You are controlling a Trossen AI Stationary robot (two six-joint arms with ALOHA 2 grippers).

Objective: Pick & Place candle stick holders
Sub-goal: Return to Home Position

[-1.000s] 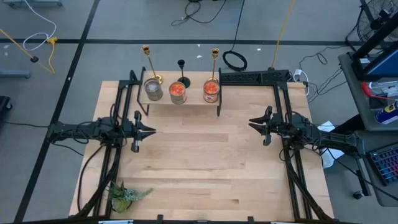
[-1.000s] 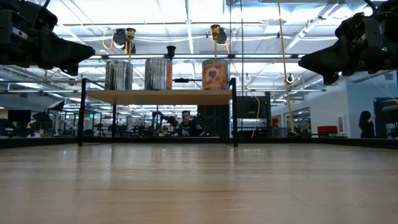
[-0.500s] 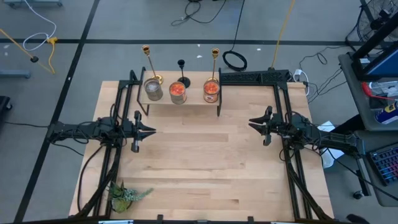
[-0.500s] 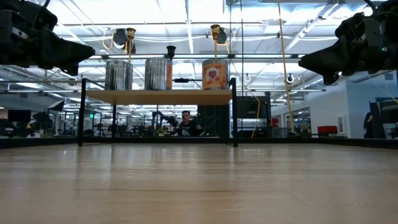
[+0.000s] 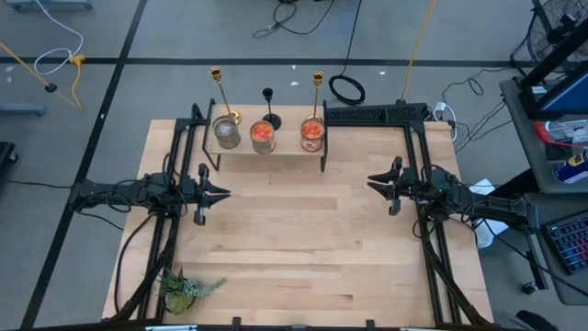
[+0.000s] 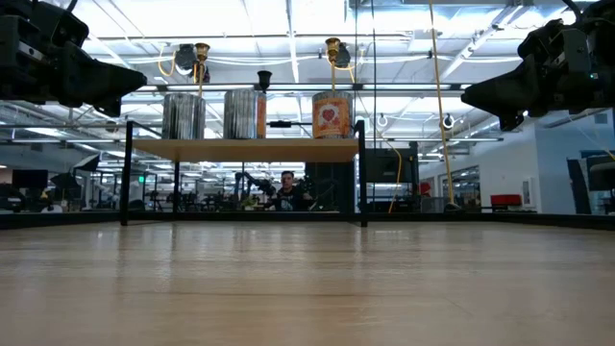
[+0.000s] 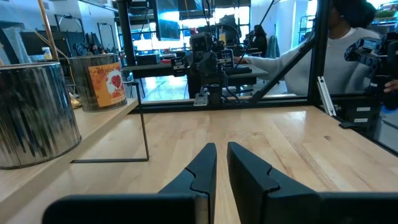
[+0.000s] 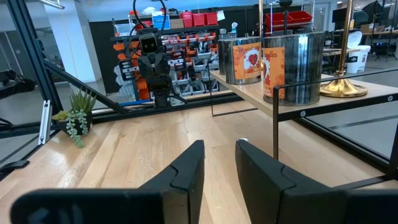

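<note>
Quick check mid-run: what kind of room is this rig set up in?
Probably a robotics lab or workshop in a big open hall: beyond the wooden table stand racks of parts bins, a coiled cable lies on the grey floor, and a person sits at a workstation.

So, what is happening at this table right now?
Nothing is being handled. The left gripper and right gripper hover empty, fingers slightly apart, at either side of the table. The two gold candle stick holders and the black holder stand on the shelf, behind three candle tins. A small plant lies at the left corner away from the shelf.
</note>
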